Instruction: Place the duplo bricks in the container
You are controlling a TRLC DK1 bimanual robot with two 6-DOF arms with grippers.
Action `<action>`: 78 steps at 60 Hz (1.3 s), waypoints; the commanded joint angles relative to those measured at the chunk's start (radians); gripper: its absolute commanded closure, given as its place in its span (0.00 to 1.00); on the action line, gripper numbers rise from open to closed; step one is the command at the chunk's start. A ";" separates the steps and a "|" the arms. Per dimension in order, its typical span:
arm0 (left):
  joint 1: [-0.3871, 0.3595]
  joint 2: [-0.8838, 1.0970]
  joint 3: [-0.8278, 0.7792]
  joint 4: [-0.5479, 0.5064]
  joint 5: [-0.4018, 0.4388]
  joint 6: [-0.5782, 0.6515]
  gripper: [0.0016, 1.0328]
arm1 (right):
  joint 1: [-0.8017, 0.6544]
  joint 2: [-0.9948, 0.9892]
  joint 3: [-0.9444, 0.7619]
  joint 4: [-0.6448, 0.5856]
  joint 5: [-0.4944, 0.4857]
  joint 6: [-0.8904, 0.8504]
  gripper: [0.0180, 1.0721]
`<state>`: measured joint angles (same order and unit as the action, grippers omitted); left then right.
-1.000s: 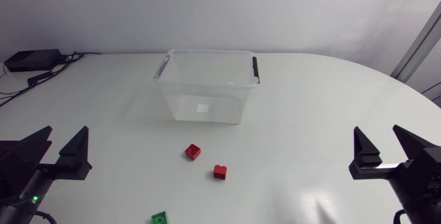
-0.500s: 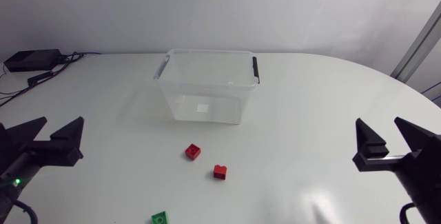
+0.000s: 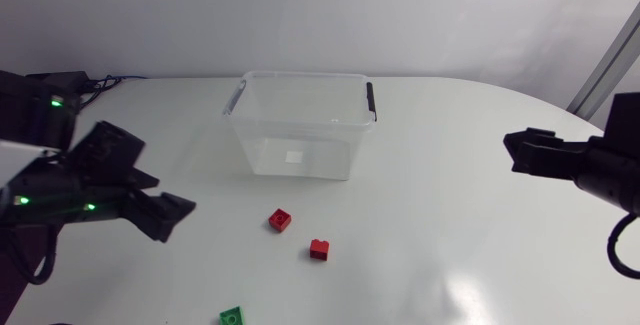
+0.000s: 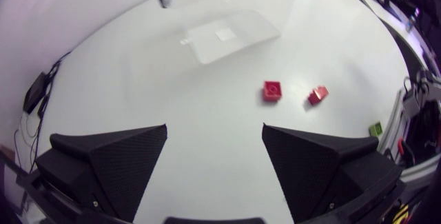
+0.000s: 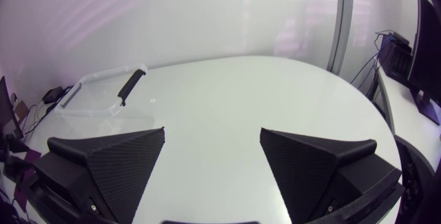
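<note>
While the green brick (image 3: 232, 316) is cut off, left pincer (image 4: 214, 125) and right pincer (image 5: 213, 130) stand released

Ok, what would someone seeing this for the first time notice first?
The clear tub at the far middle, no bricks in it. In front of it lie a red brick, a second red brick and a green brick, with the open left hand to their left.

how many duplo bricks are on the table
3. The first red brick sits before the clear container, the second red brick just beside it, the green brick apart, nearest the camera. None looks hidden.
</note>
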<state>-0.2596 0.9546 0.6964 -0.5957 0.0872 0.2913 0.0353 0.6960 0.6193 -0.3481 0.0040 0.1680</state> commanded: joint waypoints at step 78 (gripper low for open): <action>-0.449 0.497 -0.014 -0.141 0.025 0.203 0.12 | 0.316 0.786 0.346 -0.674 -0.276 0.326 0.05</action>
<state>-0.7021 1.4197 0.6514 -0.7345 0.0998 0.5156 0.3222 1.4258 0.9337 -0.9936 -0.2657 0.4686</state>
